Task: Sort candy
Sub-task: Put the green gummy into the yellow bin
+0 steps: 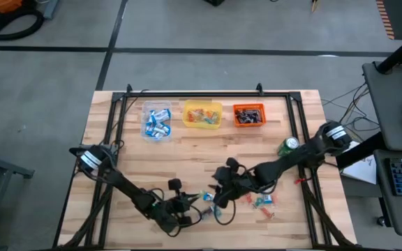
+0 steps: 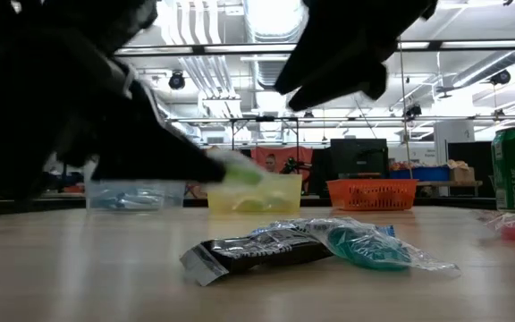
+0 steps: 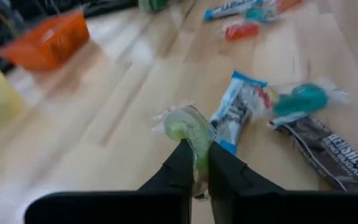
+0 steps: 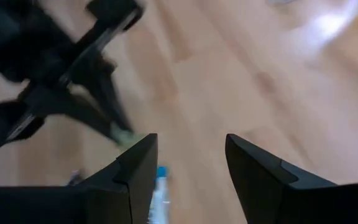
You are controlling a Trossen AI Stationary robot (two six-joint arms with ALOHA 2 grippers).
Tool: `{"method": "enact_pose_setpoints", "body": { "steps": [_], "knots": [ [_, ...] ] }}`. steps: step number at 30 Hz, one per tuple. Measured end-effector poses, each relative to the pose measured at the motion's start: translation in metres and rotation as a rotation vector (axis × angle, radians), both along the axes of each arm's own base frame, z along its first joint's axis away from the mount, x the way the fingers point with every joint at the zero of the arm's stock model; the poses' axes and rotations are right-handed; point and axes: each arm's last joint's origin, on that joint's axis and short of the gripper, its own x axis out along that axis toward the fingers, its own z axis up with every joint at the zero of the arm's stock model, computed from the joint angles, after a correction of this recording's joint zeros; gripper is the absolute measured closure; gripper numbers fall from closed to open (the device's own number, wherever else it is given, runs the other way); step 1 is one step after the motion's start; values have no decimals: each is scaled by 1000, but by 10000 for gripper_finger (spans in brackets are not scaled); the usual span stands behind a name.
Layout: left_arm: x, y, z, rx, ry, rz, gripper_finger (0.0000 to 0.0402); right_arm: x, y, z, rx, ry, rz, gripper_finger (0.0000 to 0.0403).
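Note:
My left gripper [image 3: 195, 180] is shut on a green candy [image 3: 184, 127] in a clear wrapper, near the table's front edge [image 1: 190, 203]. On the wood beside it lie a blue-and-white candy [image 3: 236, 111], a teal candy [image 3: 306, 99] and a dark brown candy [image 3: 332, 150]; the brown and teal ones also show in the low view [image 2: 259, 251]. My right gripper [image 4: 190, 168] hangs open above the table, close to the right of the left one [image 1: 218, 195], with nothing between its fingers. My left gripper pinches the green candy's clear wrapper [image 3: 199, 163] between its two fingers, below the green sweet itself. The fingers slant downward. The candy sticks out beyond the fingertips and, in the low view, hangs clear of the table [image 2: 240, 174].
A clear tub [image 1: 157, 120], a yellow tub [image 1: 202, 113] and an orange tub [image 1: 248, 114] stand in a row at the far edge. A green can [image 1: 288, 145] stands at the right. More loose candies [image 1: 260, 202] lie at the front right.

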Motion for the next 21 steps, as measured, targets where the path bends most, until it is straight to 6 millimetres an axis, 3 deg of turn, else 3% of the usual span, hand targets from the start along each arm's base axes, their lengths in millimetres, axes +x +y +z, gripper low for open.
{"method": "enact_pose_setpoints", "body": {
  "steps": [8, 21],
  "knots": [
    [-2, 0, 27, 152, 8, -63, 395, 21, -5, -25, 117, 32, 115, 212],
    [-2, 0, 33, 280, 45, -102, 396, 28, -4, -19, 193, -29, 214, 211]
  ]
}}
